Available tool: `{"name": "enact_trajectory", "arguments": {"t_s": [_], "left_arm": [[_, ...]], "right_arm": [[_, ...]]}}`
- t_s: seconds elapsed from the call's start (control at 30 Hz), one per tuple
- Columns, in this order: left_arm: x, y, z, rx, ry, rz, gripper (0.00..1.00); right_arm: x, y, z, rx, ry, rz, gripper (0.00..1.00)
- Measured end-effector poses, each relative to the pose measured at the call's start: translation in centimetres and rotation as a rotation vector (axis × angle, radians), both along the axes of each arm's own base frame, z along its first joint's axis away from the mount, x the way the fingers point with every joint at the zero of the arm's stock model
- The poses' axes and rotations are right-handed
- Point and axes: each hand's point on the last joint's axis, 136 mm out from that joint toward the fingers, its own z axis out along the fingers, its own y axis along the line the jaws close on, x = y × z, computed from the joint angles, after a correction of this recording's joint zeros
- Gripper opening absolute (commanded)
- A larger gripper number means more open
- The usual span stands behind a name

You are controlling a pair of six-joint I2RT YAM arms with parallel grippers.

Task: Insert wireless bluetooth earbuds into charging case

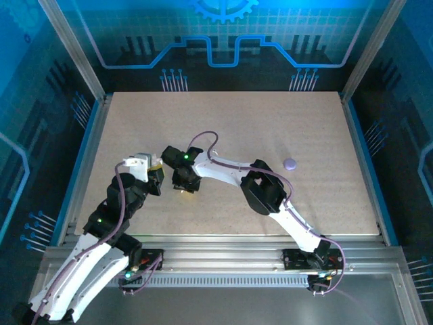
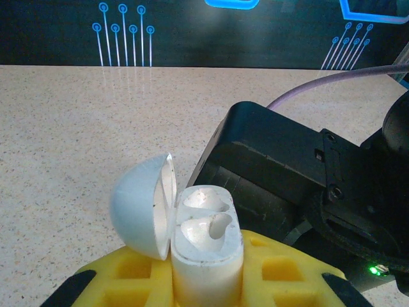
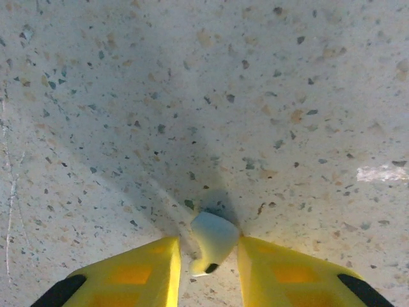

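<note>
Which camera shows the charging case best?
Left wrist: the charging case stands close up, lid open, between the left gripper's yellow fingers. In top external it is too small to make out at that gripper's tip. Right wrist faces the earbud.

charging case [image 2: 206,256]: base cut off at the lower edge; its inside glare-washed (filled or not, cannot tell)
earbud [image 3: 212,240]: lower tip blurred; contact with both right gripper [image 3: 208,265] fingers unclear
table [image 2: 77,128]: right part hidden behind black arm housing [image 2: 268,173]
</note>
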Motion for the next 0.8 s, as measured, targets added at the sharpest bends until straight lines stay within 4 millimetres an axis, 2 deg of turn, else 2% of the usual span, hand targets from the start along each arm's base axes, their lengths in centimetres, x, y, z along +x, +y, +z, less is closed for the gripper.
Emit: {"name": "enact_trajectory", "arguments": {"t_s": [0.5,0.67,0.8], "left_arm": [[0.0,0.0,0.1,-0.001,-0.002,0.000,0.21],[0.0,0.0,0.1,-0.001,-0.004,0.000,0.21],[0.0,0.0,0.1,-0.002,-0.004,0.000,0.21]], "right_arm": [[-0.2,-1.1,-0.2,-0.028,-0.013,0.002,0.21],[-0.3,-1.9,-0.2,-0.053,-0.025,0.017,0.27],[-0.3,-2.2,-0.2,-0.066,-0.033,0.042,0.28]]}}
